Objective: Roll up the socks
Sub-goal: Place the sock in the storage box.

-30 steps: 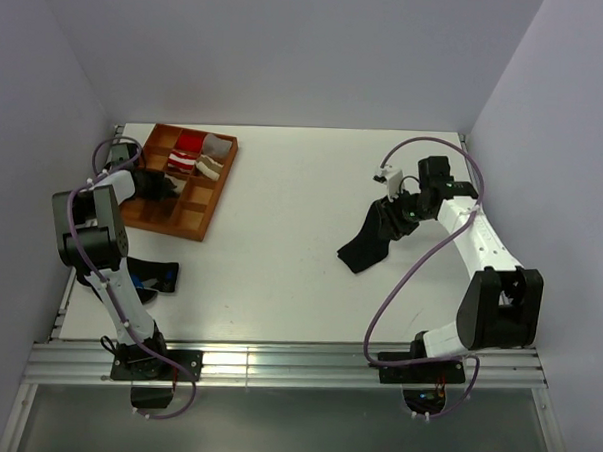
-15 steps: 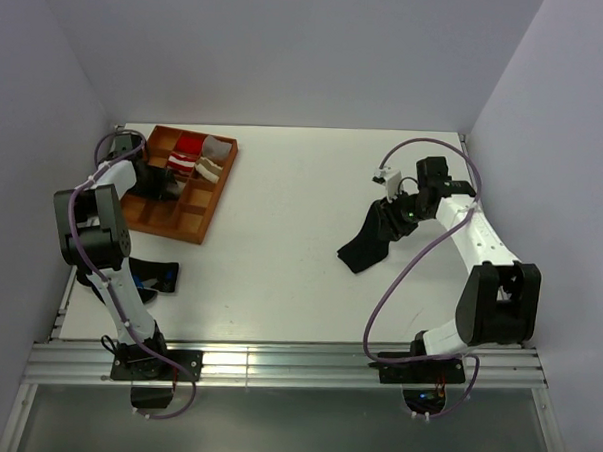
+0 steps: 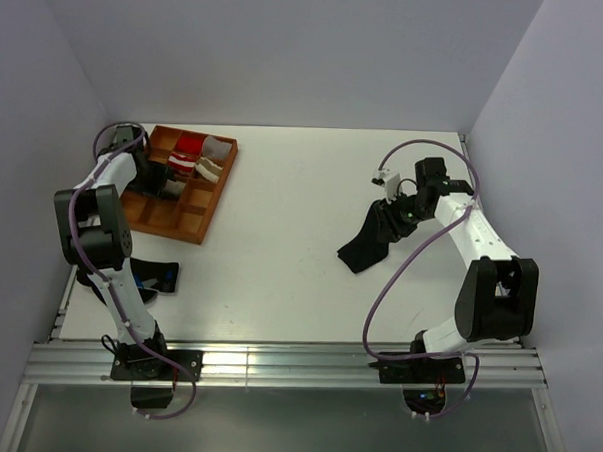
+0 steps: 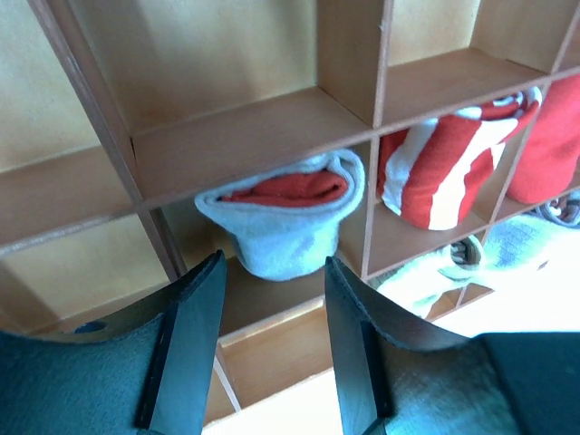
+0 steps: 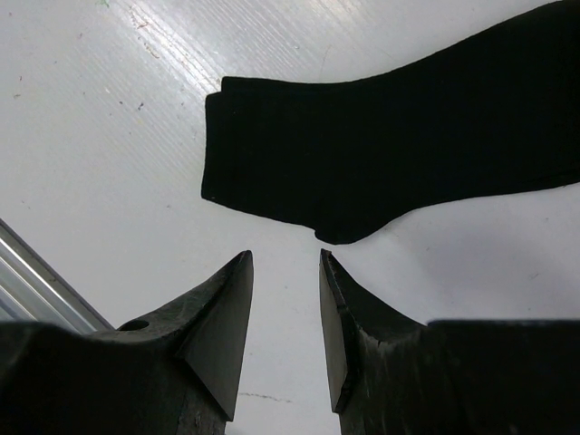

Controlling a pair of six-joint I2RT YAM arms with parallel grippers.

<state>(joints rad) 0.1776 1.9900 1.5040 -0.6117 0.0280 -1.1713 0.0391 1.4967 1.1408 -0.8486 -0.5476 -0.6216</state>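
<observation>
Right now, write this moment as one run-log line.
left jaws: open, empty, by rolled sock in tray | right jaws: open, empty, by flat black sock

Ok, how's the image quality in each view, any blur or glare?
Top view: even, sharp, soft shadows. Left wrist: left claw blurred up close, rolled sock sharp, washed-out white at lower right. Right wrist: right claw dark and soft, black sock nearly featureless, table bright.
</observation>
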